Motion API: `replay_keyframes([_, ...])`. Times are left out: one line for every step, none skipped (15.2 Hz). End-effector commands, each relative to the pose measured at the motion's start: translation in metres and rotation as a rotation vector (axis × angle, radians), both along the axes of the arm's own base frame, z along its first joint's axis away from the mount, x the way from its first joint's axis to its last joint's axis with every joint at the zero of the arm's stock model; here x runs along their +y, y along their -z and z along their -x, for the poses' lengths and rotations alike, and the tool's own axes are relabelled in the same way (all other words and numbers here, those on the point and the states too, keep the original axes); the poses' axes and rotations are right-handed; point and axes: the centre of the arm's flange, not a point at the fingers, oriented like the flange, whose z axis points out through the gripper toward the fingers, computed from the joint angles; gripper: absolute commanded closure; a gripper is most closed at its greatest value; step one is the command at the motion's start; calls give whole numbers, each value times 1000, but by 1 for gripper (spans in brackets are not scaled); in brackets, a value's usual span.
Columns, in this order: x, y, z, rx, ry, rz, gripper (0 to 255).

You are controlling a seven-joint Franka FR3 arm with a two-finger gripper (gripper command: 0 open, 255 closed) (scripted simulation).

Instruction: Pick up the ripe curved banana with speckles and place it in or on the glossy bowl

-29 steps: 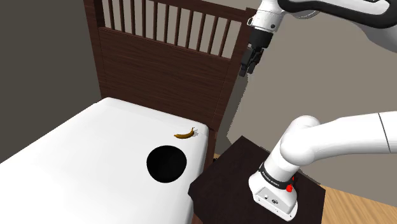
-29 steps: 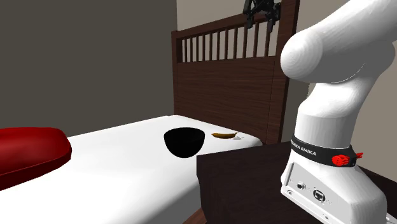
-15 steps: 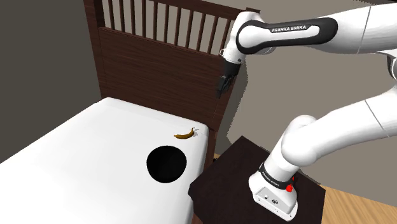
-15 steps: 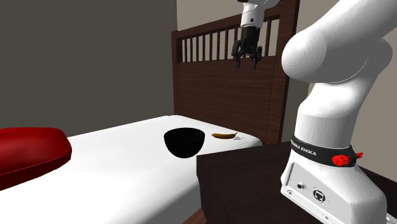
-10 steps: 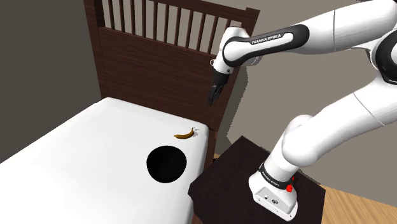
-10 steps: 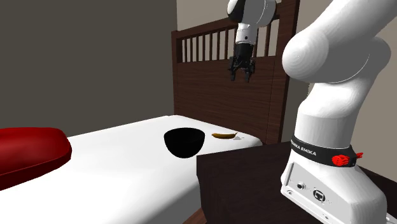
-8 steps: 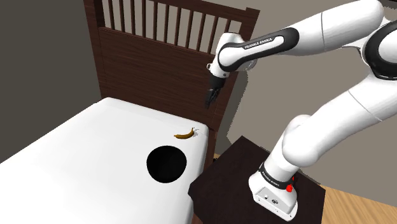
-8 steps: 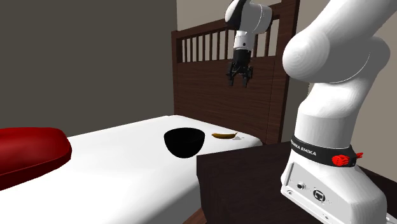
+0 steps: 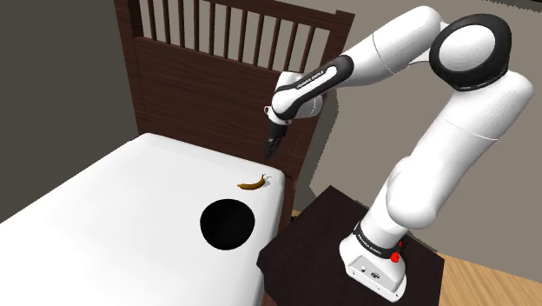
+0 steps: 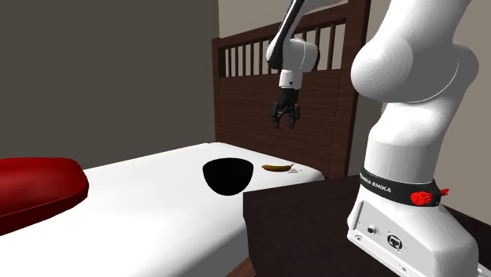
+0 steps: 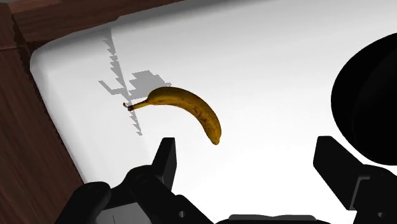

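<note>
**Shoulder view.** Shows the end effector (image 9: pixel 271 148) pointing down in front of the dark wooden headboard (image 9: pixel 217 78), at 1 o'clock of the banana (image 9: pixel 253 182) and clear of it. Places the banana, yellow-brown and curved, flat on the white bed (image 9: pixel 113 200), near the corner by the headboard. Sets the black bowl (image 9: pixel 227 223) at 7 o'clock of the banana, near but apart, also on the bed. Puts the dark stand (image 9: pixel 317 217) at 4 o'clock of the bowl.

**Second exterior view.** Shows the end effector in the air at 12 o'clock of the banana, fingertips apart. Sets the bowl at 9 o'clock of the banana, just beside it without touching, and a red cushion (image 10: pixel 31 189) at 9 o'clock of the bowl, well apart.

**Wrist view.** Shows the two black fingers (image 11: pixel 164 159) standing wide apart: end effector open. Places the banana on the bed ahead of the fingers, nearer the finger farther from the bowl, with brown speckles along its curve. Sets the bowl beyond the other finger.
</note>
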Motion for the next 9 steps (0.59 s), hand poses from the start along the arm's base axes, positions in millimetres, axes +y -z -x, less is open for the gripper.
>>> replay_keyframes([4,23,-12,-1,-20,-3,0])
replay_keyframes([6,34,-19,-1,-30,-5,0])
replay_keyframes([8,46,-25,-1,-40,-7,0])
replay_keyframes([10,57,-31,-1,-50,-8,0])
replay_keyframes([12,69,-38,-2,-59,-10,0])
replay_keyframes([14,80,-44,-2,-69,-12,0])
replay_keyframes([16,92,-50,-2,-79,-14,0])
replay_keyframes([19,103,-56,-2,-89,-15,0])
replay_keyframes([21,115,-63,-2,-98,-17,0])
